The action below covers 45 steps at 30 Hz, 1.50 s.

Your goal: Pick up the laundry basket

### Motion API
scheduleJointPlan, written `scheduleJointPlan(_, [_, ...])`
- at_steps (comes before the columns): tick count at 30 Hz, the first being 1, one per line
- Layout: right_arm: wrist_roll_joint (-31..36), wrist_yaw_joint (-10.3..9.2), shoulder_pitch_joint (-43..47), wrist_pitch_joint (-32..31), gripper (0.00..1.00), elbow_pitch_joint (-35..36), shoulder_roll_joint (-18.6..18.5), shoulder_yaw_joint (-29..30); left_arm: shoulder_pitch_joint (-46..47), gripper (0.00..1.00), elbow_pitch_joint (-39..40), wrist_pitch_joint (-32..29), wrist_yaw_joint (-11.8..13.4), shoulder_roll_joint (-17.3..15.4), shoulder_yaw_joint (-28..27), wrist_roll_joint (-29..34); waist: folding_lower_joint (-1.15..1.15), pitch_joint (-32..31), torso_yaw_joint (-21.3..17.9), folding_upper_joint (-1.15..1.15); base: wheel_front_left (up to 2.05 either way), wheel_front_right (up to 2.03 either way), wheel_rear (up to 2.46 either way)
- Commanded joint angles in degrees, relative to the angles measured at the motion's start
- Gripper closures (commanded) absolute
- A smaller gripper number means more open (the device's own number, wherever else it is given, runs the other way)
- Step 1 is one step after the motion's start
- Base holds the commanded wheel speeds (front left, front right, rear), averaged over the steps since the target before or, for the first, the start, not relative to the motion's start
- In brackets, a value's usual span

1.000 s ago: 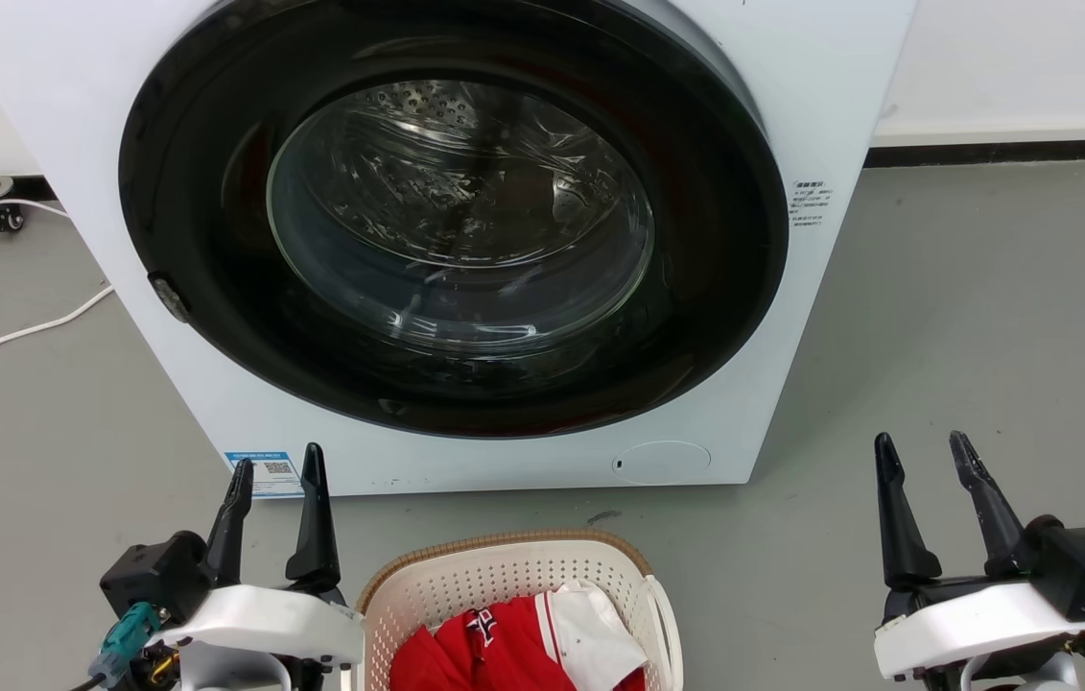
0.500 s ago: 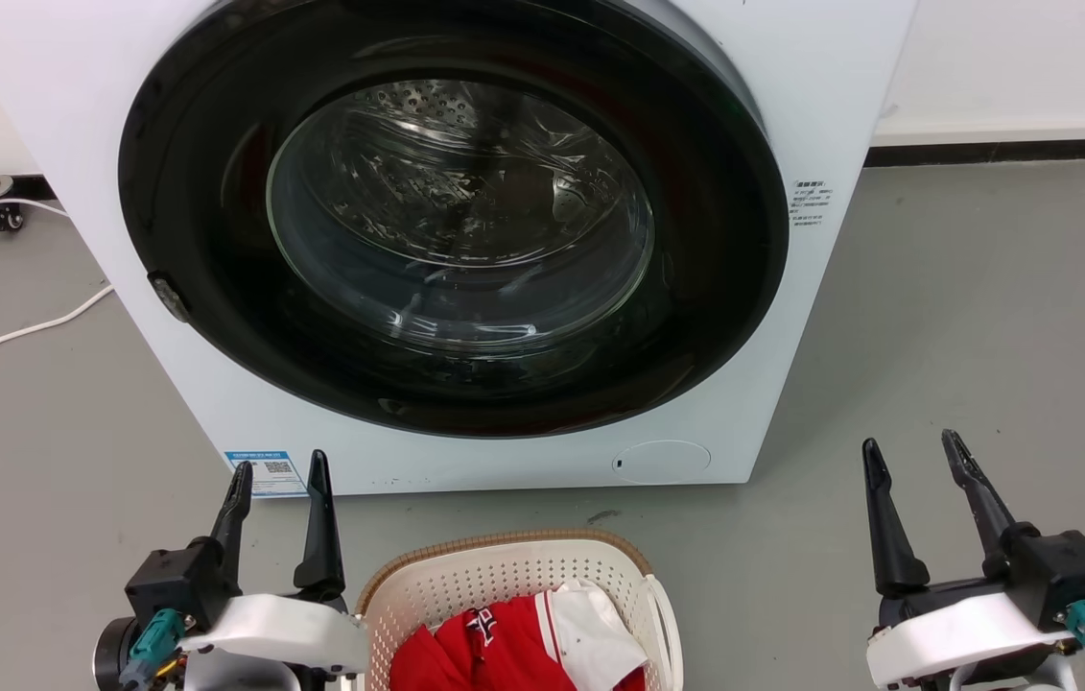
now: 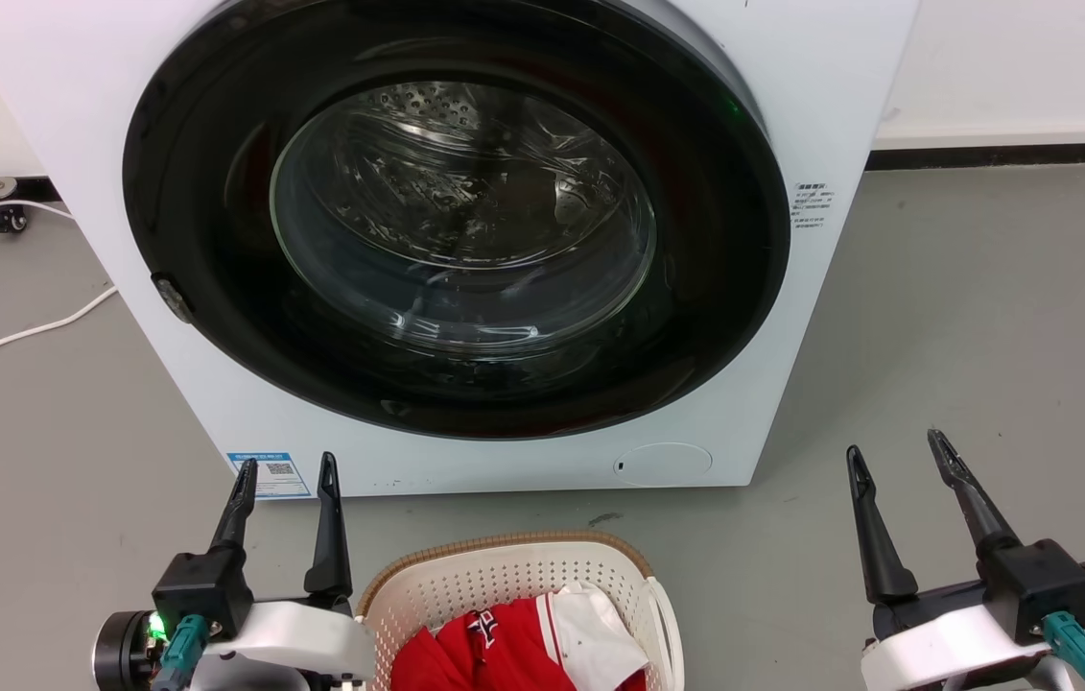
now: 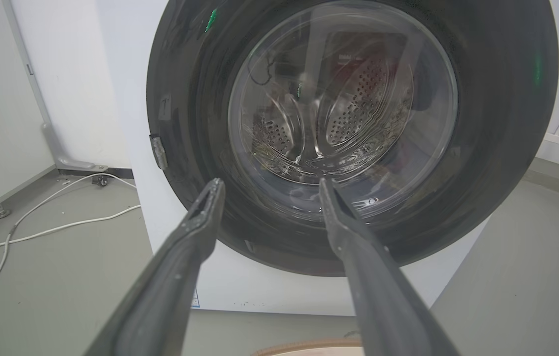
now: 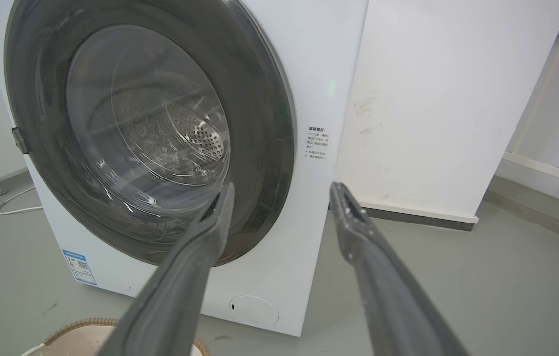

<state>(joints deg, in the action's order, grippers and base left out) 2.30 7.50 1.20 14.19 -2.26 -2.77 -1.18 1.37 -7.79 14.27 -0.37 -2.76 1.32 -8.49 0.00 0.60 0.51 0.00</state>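
— Where does the robot stand in the job?

— At the very start, by the look of it. The laundry basket point(image 3: 465, 587) sits on the floor point(image 3: 983, 317) in front of the washing machine point(image 3: 820, 115), low in the middle of the head view, with a red garment point(image 3: 465, 648) and some white cloth inside. Nothing has hold of it.

— And the grippers?

— Both are empty, jaws parted a moderate way, fingers pointing toward the machine. The left gripper point(image 3: 287, 464) hovers just beside the basket's left edge. The right gripper point(image 3: 895, 444) is well apart from it, out over bare floor.

— So the step in hand is the approach?

— That seems the fair reading: lined up on either side, not yet reaching.

— What does the next move call for?

— Probably bringing each gripper down and inward to a side handle. The white handle point(image 3: 669, 624) on the right is plain to see, so the right arm has the longer way to come. The left-hand handle is hidden behind the left wrist, so that side needs care. Both would have to close evenly, or the basket could tip.
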Motion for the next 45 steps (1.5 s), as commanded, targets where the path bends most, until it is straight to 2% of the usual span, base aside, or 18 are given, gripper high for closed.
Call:
scheduleJointPlan(1, [0.9,-0.02,0.5,0.6,0.00,0.5,-0.2,-0.1,-0.8,0.00,0.0,0.5,0.3,-0.2,0.1,1.1,0.00,-0.1,0.0,0.00,0.00,0.00,0.00])
scheduleJointPlan(7, [2.7,-0.02,0.7,1.1,0.00,0.7,-0.2,0.0,-0.6,0.00,-0.4,1.1,0.4,-0.2,0.3,3.3,0.00,-0.1,0.1,0.00,0.00,0.00,0.00])
scheduleJointPlan(27, [-2.1,-0.02,0.8,1.0,0.00,0.0,-0.2,0.5,-0.7,0.00,-0.6,1.0,0.6,-0.2,-0.1,3.2,0.00,-0.4,0.1,0.00,0.00,0.00,0.00])
scheduleJointPlan(45, [-3.1,-0.02,0.8,1.0,0.00,-0.5,-0.2,0.4,-1.0,0.00,-0.4,1.0,0.9,-0.2,0.0,3.2,0.00,-0.5,0.3,0.00,0.00,0.00,0.00])
